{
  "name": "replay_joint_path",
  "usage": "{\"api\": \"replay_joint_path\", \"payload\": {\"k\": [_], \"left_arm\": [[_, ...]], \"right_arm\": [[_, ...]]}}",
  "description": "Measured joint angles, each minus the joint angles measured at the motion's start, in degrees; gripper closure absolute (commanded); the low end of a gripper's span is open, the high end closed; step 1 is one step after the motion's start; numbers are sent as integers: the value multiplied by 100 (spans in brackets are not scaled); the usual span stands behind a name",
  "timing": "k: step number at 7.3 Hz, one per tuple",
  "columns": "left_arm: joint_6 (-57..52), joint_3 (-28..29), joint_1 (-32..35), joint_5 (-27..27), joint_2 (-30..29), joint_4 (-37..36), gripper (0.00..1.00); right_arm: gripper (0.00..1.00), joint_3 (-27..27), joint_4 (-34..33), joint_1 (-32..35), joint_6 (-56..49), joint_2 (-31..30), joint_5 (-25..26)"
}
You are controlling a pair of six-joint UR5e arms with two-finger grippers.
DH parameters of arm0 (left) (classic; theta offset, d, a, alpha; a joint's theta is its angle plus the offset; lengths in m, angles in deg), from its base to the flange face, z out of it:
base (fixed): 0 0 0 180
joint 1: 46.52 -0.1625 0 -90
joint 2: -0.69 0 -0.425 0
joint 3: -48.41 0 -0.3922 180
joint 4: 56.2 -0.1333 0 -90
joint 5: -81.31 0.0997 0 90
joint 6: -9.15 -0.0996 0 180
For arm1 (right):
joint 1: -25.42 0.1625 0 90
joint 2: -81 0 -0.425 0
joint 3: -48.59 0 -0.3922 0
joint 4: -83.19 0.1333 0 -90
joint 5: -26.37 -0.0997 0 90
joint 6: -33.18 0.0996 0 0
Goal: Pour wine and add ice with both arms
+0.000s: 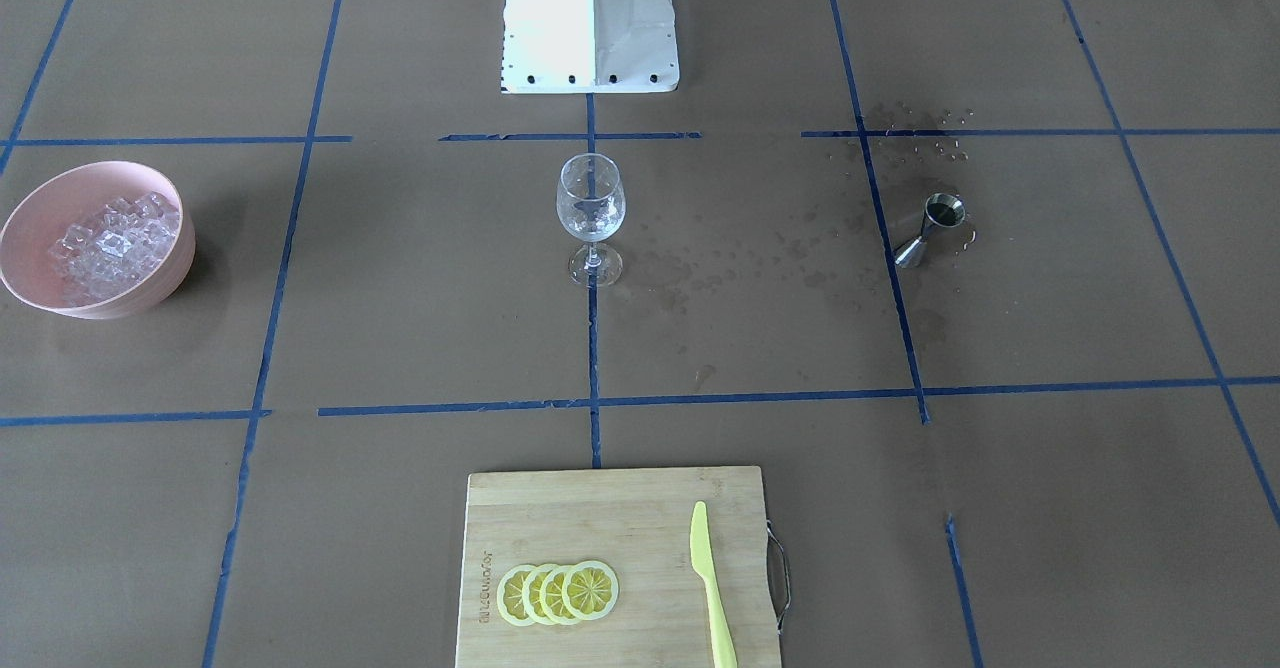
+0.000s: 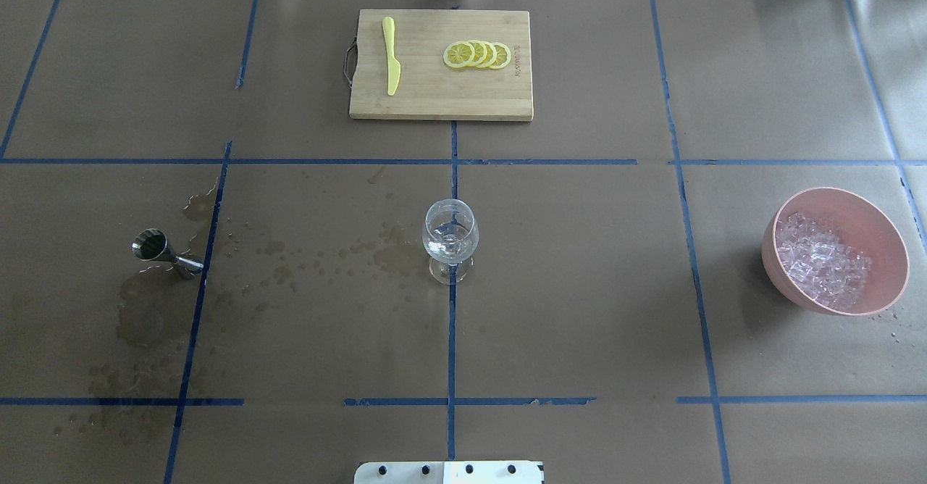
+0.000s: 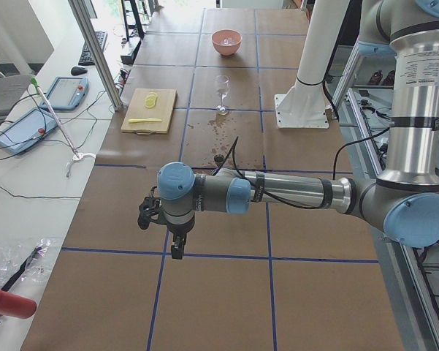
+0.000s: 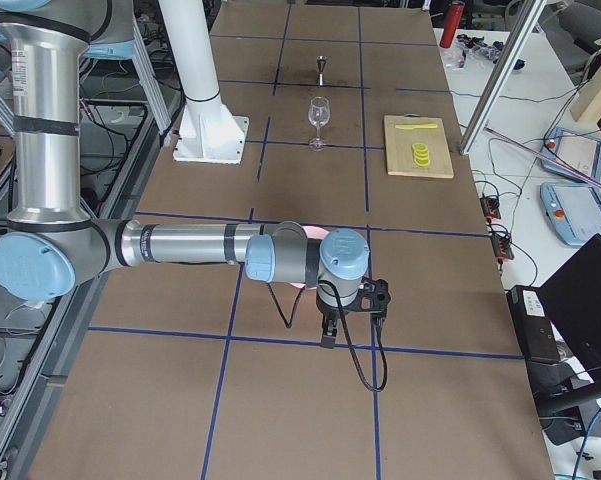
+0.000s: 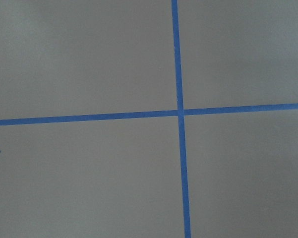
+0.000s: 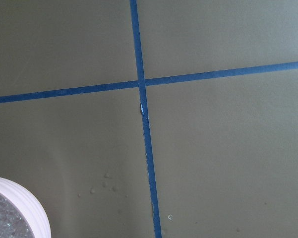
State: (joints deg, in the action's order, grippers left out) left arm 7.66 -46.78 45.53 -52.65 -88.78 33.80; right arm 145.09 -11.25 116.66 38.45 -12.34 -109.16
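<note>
Two units, left gripper and right gripper, hang far from the wine glass; open or closed cannot be told. Ice lies in the bowl right of it.

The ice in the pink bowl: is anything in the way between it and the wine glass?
Nothing visible does. Between the ice in the pink bowl and the wine glass lies only taped brown paper.

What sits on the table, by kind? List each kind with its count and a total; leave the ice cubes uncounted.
Wine glass: 1
Jigger: 1
Pink bowl, holding the ice: 1
Wooden cutting board: 1
Yellow knife: 1
Lemon slices: 4
Total: 9
</note>
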Motion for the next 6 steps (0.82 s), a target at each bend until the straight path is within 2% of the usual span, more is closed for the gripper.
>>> {"api": "replay_joint_path", "payload": {"k": [2, 3, 6], "left_arm": [[4, -82, -5, -12, -16, 2, 0], [14, -335, -24, -9, -31, -17, 0], [285, -1834, -310, 25, -66, -193, 0]], "right_arm": [[0, 23, 2, 0, -11, 0, 6], [0, 33, 4, 0, -13, 0, 8], [0, 79, 5, 3, -1, 0, 1]]}}
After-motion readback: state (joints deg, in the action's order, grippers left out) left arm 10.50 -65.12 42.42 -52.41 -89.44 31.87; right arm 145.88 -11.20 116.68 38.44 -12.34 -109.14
